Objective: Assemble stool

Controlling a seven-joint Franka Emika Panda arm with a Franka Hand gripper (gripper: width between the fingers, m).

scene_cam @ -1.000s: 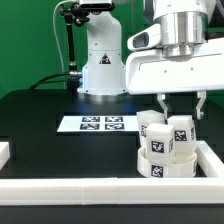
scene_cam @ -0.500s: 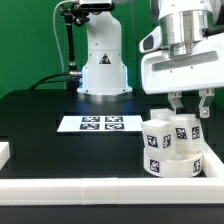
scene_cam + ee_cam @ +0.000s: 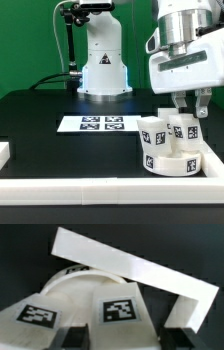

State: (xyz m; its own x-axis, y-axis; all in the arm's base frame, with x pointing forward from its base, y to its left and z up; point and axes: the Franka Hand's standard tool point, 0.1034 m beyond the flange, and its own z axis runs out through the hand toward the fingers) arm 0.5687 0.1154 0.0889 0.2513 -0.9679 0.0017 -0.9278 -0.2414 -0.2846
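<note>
The round white seat (image 3: 168,164) lies in the corner formed by the border rails. Three chunky white legs with marker tags stand upright on it. My gripper (image 3: 191,108) hangs straight above and is shut on the leg (image 3: 186,130) toward the exterior view's right. The other two legs stand free beside it. In the wrist view the held leg (image 3: 120,308) fills the gap between my dark fingers (image 3: 75,339), and my gripper (image 3: 122,341) is closed on its sides. A free leg (image 3: 40,314) and the seat's rim (image 3: 90,273) show beyond.
The marker board (image 3: 98,124) lies flat mid-table. A white front rail (image 3: 100,186) and a side rail (image 3: 213,158) box in the seat; the rail corner (image 3: 130,260) shows in the wrist view. The robot's base (image 3: 103,65) stands at the back.
My gripper has shifted toward the exterior view's right and turned markedly, still closed on the leg. The seat and the legs have clearly turned.
</note>
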